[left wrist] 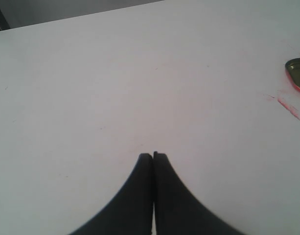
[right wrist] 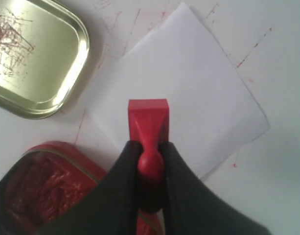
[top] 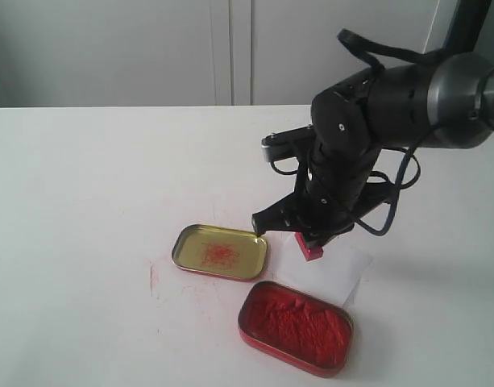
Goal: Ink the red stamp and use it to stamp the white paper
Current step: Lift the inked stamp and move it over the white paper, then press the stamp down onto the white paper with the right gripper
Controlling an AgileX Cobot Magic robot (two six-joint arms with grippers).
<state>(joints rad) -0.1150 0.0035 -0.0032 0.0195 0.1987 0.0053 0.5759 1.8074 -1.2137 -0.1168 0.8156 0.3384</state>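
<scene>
Pinching the one red stamp by its knob: right gripper. Long axis roughly upright, block base down, over an edge of the one white paper; contact unclear. Two tins, exterior view: gold lid at stamp's 9 o'clock, ink tin at 6. Other arm: left gripper pressed together over the table.

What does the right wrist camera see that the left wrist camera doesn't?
Only the right wrist view: the right end effector pinching the stamp over the paper, plus the ink tin. Only the left wrist view: the left end effector, shut and empty. Both: the gold lid, red smears and the white table.
</scene>
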